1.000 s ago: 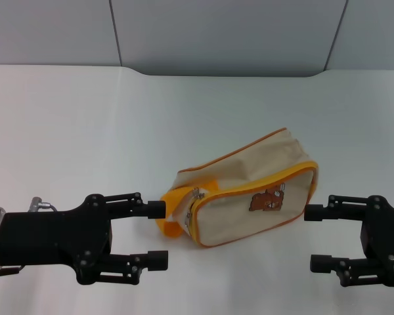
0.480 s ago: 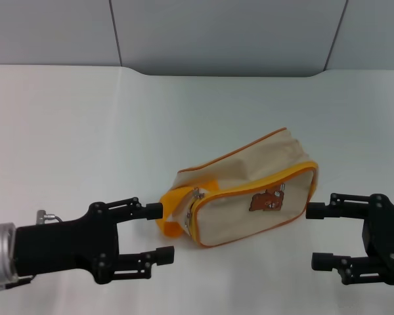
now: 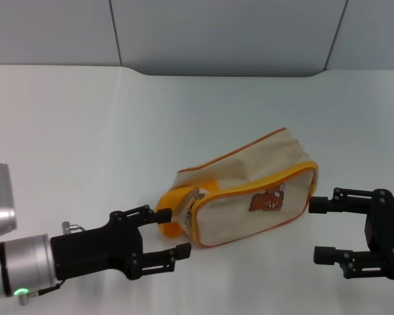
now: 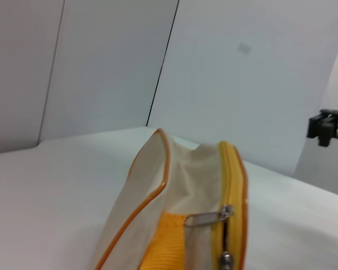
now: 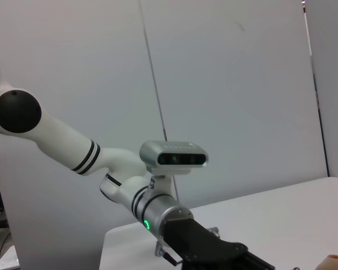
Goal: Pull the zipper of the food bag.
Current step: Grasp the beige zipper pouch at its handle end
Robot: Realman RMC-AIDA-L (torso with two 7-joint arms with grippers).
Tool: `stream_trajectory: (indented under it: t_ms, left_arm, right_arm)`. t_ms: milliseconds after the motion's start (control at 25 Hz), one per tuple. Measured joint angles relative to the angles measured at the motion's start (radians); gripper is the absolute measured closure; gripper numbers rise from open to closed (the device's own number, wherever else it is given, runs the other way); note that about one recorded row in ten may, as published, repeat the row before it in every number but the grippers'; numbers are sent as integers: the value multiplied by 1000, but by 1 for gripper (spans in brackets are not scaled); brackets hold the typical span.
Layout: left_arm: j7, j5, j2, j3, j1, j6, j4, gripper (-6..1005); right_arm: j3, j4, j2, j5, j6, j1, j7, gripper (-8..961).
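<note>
The beige food bag point(image 3: 249, 190) lies on the white table point(image 3: 85, 131), with a brown bear patch on its near side and an orange loop handle point(image 3: 171, 213) at its left end. Its yellow-orange zipper point(image 3: 269, 178) runs along the top edge, with the silver pull tab point(image 3: 198, 193) at the left end; the tab also shows in the left wrist view point(image 4: 209, 217). My left gripper point(image 3: 174, 231) is open, its fingers either side of the orange handle. My right gripper point(image 3: 320, 230) is open just right of the bag, apart from it.
A grey wall point(image 3: 217, 33) rises behind the table's far edge. The right wrist view shows my left arm point(image 5: 152, 208) across the table. Open table lies behind and to the left of the bag.
My left gripper has moved right, and its fingers now reach around the bag's orange handle end. My right gripper has shifted slightly right. The bag has not moved.
</note>
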Motion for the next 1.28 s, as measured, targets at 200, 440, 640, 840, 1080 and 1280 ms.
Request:
stream_trajectory:
  t_ms: [200,440,640,840,1080,1280]
  left_arm:
    - [2,-2,-2,0,-21,-38,-18,254]
    - [10,-39,-7,-9,-83,-147,-33,263]
    - [34,-105,-2,-10,-105,-191,-29,271]
    - [52,-108,-2,5,-127,-205,-26,278]
    - [87,-107,-6,23,-144,-222,-77,287]
    - [88,-119,-6,17,-131,-218,-80,295]
  right_arm:
    - [3,0,0,0,0,-3,0,204]
    - [13,0,0,-1,0,-7,-2,205]
    - [15,0,2,-1,0,-11,-11,205]
    - [20,0,2,0,0,-12,-11,205]
    - [52,7,5,3,-1,-12,-26,203]
    - [74,8,19,5,-1,-11,-47,204]
